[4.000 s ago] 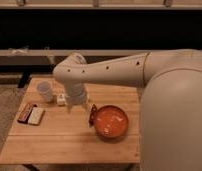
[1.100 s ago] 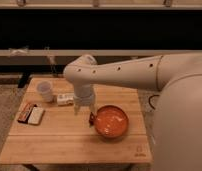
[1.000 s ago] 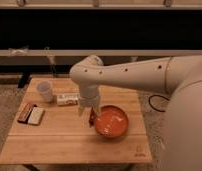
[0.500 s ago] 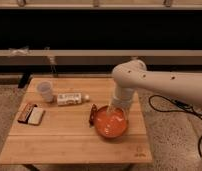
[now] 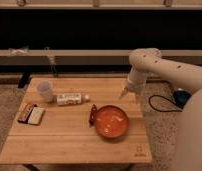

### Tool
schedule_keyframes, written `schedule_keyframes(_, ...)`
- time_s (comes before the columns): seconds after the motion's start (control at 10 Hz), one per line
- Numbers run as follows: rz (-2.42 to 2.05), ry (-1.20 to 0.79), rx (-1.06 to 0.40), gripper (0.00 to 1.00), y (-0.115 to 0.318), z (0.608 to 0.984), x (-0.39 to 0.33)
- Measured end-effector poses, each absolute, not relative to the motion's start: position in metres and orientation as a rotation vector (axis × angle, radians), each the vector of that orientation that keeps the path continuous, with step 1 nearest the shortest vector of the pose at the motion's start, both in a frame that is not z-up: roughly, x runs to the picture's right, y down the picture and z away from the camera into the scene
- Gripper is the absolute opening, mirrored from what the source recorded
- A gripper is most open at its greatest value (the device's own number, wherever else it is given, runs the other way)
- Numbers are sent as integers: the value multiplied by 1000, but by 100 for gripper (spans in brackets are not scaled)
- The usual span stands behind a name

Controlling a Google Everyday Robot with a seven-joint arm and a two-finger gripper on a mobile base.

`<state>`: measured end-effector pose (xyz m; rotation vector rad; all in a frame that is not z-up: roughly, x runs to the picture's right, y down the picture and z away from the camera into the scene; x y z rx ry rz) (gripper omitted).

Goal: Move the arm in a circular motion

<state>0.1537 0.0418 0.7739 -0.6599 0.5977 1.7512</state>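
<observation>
arm point(image 5: 166, 70) R | end effector point(image 5: 125, 93) over table point(image 5: 69, 142), behind orange bowl point(image 5: 113, 123) | cup point(image 5: 45, 91) L

We watch the arm point(image 5: 164, 67) swing from the orange bowl's point(image 5: 111, 121) 10 o'clock round to its 2 o'clock. The gripper point(image 5: 125, 93) now hangs at the bowl's 1 o'clock. The bottle point(image 5: 71, 98) it had covered lies exposed.

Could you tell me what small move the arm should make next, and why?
Probably arc the cream-white robot arm toward the far edge: its slim gripper hangs above the far right of the wooden table, beyond the orange bowl, so curving round would trace a circle.
</observation>
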Motion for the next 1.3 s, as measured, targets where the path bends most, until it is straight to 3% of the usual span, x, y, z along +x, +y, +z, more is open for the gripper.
schedule_keyframes(0.7,1564,494,-673,65,-42,841,30)
schedule_keyframes(1.0,1426,415,-687,65,-67,850,-49)
schedule_keyframes(1.3,1254,326,-716,65,-69,831,-132)
